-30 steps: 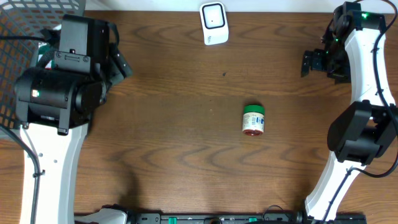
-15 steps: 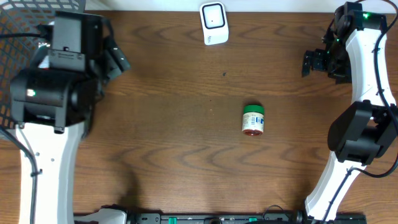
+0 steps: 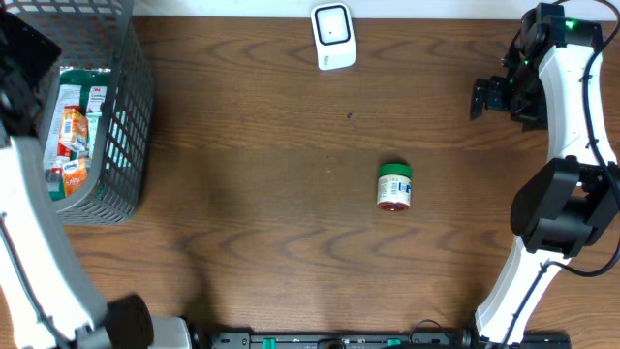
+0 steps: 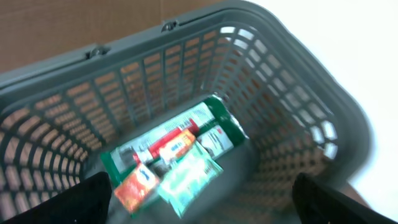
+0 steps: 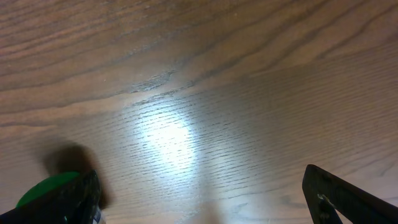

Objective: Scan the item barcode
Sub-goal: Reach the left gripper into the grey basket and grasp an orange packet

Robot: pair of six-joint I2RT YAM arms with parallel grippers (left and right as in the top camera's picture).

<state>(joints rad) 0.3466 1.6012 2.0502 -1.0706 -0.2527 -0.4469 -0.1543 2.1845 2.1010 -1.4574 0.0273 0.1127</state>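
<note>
the jar (image 3: 394,187) lies on its side on the table (image 3: 252,194), long axis near-to-far, lid (image 3: 394,172) away. right fingers (image 5: 336,193), spread and empty, are nearer; left fingers (image 4: 74,202) hang spread over the basket (image 4: 348,124), well apart.

Overhead faces straight down over the table (image 3: 291,252); left wrist looks closely into the basket (image 4: 143,74) overhead also shows.

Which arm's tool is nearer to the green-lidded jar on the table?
Right. The right tool is open over the table, right of and beyond the green-lidded jar. The left tool is open over the grey basket at the far left edge.
</note>
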